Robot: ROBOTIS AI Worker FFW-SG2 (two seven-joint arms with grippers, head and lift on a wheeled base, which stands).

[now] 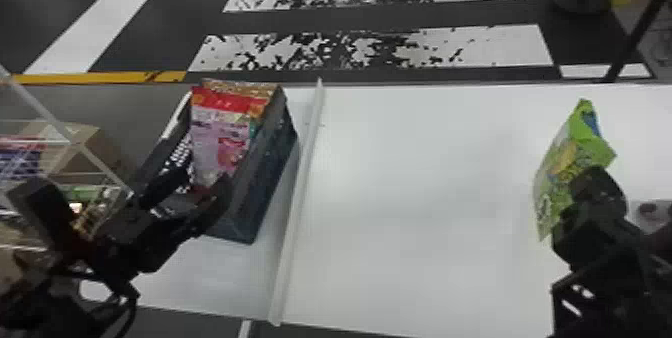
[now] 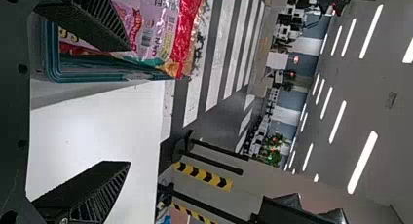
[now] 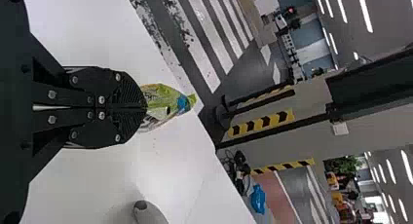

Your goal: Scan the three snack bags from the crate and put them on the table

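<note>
Currently, R gripper (image 1: 584, 188) is clamped on the green glossy plastic snack bag (image 1: 556, 177), held roughly upright at the table's R side; can't tell if it touches the tabletop. L gripper (image 1: 204, 185) has its fingers spread w/ nothing b/w them gripped, at the near end of the dark blue-grey plastic crate (image 1: 247, 212). Crate sits on the L part of the white flat table (image 1: 415, 187), w/ a pink-and-red plastic snack bag (image 1: 217, 129) standing inside & an orange-brown package (image 1: 240, 85) behind it, mostly hidden. White raised strip (image 1: 300, 202) runs near to far, just R of crate. Far L, a cardboard box (image 1: 87, 149) shows thru a white wire rack (image 1: 52, 127).
</note>
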